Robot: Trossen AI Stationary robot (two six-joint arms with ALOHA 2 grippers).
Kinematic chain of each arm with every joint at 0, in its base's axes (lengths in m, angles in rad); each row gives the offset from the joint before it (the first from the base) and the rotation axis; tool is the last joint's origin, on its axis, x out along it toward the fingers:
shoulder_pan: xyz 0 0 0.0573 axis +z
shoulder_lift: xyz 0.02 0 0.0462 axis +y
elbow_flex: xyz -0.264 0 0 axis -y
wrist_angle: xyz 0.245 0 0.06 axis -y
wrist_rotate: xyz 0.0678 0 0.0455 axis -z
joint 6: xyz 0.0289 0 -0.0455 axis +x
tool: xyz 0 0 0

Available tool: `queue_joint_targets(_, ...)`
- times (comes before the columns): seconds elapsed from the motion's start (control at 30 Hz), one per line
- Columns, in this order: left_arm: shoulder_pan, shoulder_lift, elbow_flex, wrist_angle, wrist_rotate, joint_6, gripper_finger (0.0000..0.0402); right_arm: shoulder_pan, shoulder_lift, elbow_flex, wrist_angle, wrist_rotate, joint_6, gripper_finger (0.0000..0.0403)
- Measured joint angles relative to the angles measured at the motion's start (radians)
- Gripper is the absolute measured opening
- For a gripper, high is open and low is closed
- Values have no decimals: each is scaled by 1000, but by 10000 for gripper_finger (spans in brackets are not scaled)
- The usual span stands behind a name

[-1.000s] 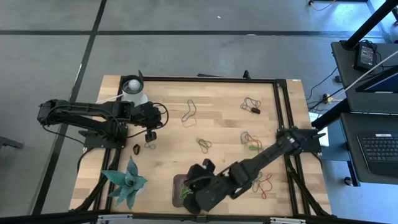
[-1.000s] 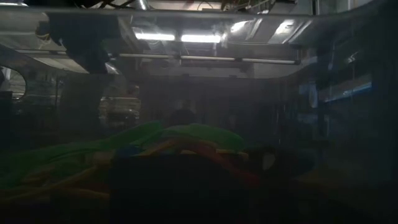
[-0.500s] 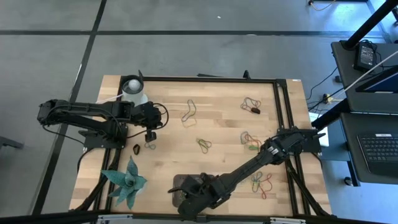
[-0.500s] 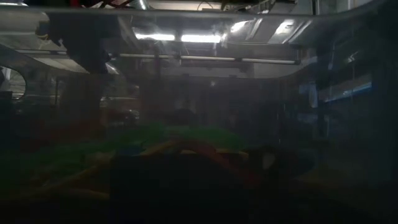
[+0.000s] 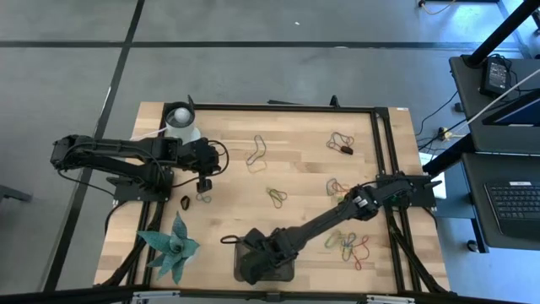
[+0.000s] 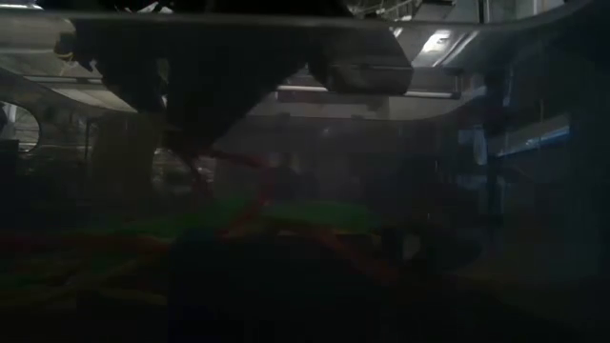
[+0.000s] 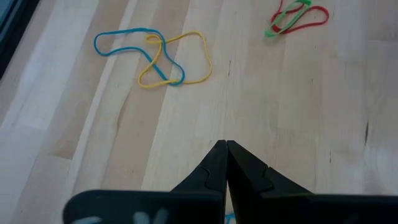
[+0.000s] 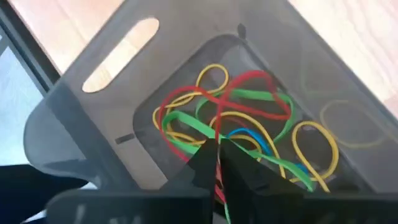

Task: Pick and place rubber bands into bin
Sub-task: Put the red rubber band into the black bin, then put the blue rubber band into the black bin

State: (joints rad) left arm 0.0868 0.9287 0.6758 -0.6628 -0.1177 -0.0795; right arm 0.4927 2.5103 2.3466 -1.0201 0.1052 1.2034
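Rubber bands point(image 8: 239, 118) lay heaped in the bin point(image 8: 112, 81); right claw point(image 8: 219, 163), nearly closed above them, has come down and is starting to open.

Pale wood table point(image 5: 295, 169), matt plastic bin point(image 8: 112, 74)

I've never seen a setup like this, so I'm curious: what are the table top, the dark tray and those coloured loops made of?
The table top looks like pale wood with a matt finish: grain lines and plank seams show. The tray seems to be dark grey plastic, smooth with moulded rounded corners. The loops look like rubber, thin and limp, lying in loose curves.
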Motion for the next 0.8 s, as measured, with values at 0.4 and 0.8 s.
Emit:
queue_joint_targets(0.4,0,0,0,0,0,5,3,8,-7,0,-59,-2,27,112)
queue_joint_targets(0.8,0,0,0,1,0,6,3,35,-114,1,-145,164,20,117)
